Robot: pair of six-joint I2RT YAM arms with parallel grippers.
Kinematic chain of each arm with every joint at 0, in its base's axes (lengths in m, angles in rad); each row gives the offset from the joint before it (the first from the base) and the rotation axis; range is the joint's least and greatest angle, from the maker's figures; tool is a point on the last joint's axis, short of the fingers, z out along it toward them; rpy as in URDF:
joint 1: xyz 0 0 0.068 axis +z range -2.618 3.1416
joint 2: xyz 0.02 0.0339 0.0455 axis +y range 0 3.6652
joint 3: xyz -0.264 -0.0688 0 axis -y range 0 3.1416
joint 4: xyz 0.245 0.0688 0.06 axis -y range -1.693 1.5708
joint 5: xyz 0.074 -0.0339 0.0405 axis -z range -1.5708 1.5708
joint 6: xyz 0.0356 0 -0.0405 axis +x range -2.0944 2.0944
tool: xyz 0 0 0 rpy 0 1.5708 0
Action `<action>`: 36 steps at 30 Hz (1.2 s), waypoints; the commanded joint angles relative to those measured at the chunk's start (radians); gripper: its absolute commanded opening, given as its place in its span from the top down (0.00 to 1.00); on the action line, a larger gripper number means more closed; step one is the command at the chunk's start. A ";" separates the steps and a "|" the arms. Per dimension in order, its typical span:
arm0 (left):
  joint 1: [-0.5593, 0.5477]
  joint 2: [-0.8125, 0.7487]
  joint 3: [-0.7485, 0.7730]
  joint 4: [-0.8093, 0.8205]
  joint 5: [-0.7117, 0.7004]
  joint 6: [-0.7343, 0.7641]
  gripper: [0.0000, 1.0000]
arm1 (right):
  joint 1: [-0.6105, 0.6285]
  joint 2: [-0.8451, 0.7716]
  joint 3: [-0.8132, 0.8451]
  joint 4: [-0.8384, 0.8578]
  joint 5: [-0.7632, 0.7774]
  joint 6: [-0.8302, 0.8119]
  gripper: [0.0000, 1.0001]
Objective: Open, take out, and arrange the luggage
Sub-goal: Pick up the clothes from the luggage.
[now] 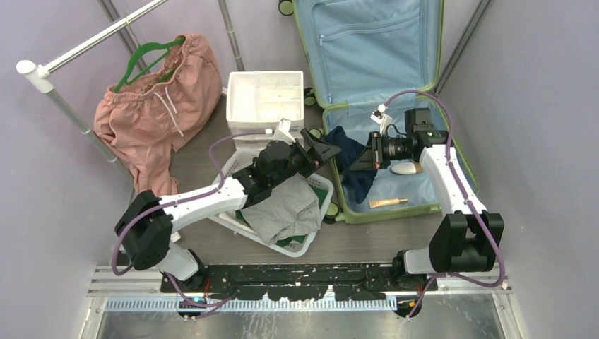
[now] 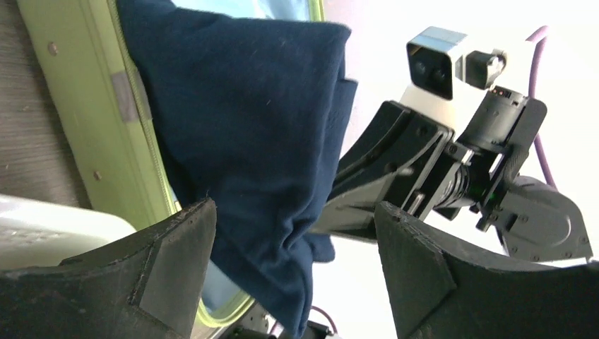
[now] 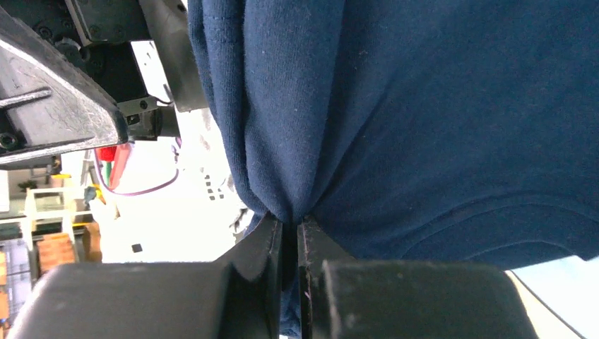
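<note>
The luggage (image 1: 395, 212), a light-green hard-shell suitcase, lies open at the back right with its blue lining showing. My right gripper (image 1: 366, 157) hovers over the lower half, shut on a navy garment (image 1: 350, 169) that hangs from it across the suitcase's left rim. The right wrist view shows the gripper (image 3: 289, 226) pinching a fold of that navy cloth (image 3: 424, 106). My left gripper (image 1: 326, 147) is open just left of the garment. In the left wrist view its gripper (image 2: 297, 233) stands wide, with the navy cloth (image 2: 247, 127) hanging ahead, between the fingers and not gripped, beside the green rim (image 2: 92, 120).
A white perforated basket (image 1: 311, 240) holding a grey garment (image 1: 286, 208) sits under my left arm. A white drawer unit (image 1: 265, 99) stands behind it. Pink shorts (image 1: 159, 106) hang from a rail (image 1: 78, 49) at left. A white object (image 1: 404, 168) and a tube (image 1: 387, 203) lie in the suitcase.
</note>
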 commanded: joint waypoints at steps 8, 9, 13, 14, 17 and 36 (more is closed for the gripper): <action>-0.051 0.093 0.124 -0.038 -0.179 0.019 0.18 | 0.080 -0.127 -0.161 0.384 -0.135 0.289 0.99; -0.054 0.101 0.132 -0.039 -0.184 0.021 0.18 | 0.089 -0.128 -0.164 0.387 -0.131 0.289 0.99; -0.072 0.133 0.190 -0.059 -0.193 0.049 0.23 | 0.119 -0.123 -0.159 0.383 -0.106 0.275 0.99; -0.079 0.141 0.205 -0.078 -0.193 0.053 0.24 | 0.125 -0.121 -0.154 0.381 -0.101 0.269 0.99; -0.089 0.154 0.235 -0.147 -0.192 0.060 0.37 | 0.145 -0.115 -0.127 0.329 -0.089 0.216 0.98; 0.130 -0.190 0.135 -0.544 0.343 0.233 1.00 | 0.058 -0.243 0.024 -0.225 0.038 -0.375 0.29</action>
